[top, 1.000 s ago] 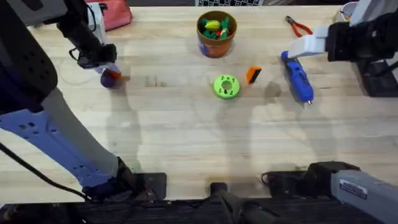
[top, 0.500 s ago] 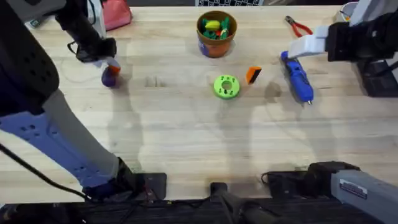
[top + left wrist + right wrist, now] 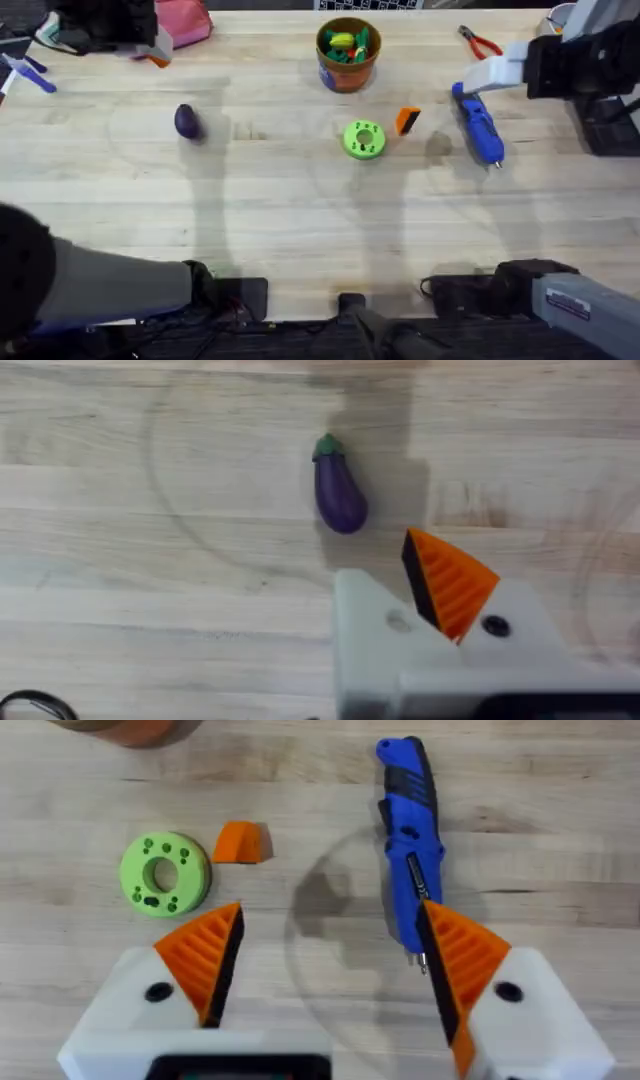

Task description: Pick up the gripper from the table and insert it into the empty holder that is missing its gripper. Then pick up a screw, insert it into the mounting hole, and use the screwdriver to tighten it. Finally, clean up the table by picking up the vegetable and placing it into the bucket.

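A pale wooden plank surface point(image 3: 300, 220) is seen carrying several things. A small dark purple toy eggplant point(image 3: 186, 121) lies toward its left side, well apart from the rest. Near the middle, a bright green round plastic disc with a central hole point(image 3: 363, 139) is placed, and a small orange wedge-shaped plastic finger point(image 3: 407, 120) lies just beside it. A blue pen-shaped electric screwdriver point(image 3: 479, 124) is laid to the right. At the far edge an orange-brown round bucket with a blue band point(image 3: 347, 52) stands, with red-handled pliers point(image 3: 480, 42) toward the far right corner.
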You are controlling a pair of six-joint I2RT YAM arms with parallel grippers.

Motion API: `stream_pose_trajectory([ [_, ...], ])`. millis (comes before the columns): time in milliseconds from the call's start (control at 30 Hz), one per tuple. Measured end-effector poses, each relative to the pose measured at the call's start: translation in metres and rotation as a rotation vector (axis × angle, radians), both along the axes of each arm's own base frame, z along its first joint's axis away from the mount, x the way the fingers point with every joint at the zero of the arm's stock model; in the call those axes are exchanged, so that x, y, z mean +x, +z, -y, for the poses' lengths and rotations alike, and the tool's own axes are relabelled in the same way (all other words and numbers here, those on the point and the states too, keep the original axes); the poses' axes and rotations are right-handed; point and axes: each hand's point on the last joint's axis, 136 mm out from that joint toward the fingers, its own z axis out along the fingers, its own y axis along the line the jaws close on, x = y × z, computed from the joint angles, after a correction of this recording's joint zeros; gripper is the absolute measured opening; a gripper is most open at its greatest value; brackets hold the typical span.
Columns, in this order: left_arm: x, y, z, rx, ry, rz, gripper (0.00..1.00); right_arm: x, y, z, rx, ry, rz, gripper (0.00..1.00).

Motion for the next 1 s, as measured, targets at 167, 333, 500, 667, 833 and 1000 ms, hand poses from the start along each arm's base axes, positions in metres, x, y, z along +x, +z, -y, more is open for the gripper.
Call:
stream_pose_trajectory([
  [167, -0.01, 0.011, 0.002, -0.003, 0.015, 0.013, 0.422, 0.0, 0.0, 0.0, 0.0, 0.0, -0.001, 0.994],
  [333, -0.02, 0.016, 0.005, -0.021, 0.055, 0.008, 0.98, 0.0, 0.0, 0.0, 0.0, 0.0, -0.001, 0.994],
  [500, -0.032, 0.027, 0.014, -0.025, 0.052, 0.039, 0.987, 0.0, 0.0, 0.0, 0.0, 0.0, -0.001, 0.994],
  [667, -0.067, 0.031, 0.025, -0.04, 0.061, 0.072, 0.988, 0.0, 0.0, 0.0, 0.0, 0.0, -0.001, 0.994],
  [833, -0.106, 0.032, 0.033, -0.064, 0.095, 0.129, 0.988, 0.0, 0.0, 0.0, 0.0, 0.0, -0.001, 0.994],
  [1000, -0.133, 0.046, 0.042, -0.085, 0.095, 0.235, 0.987, 0.0, 0.0, 0.0, 0.0, 0.0, -0.001, 0.994],
])
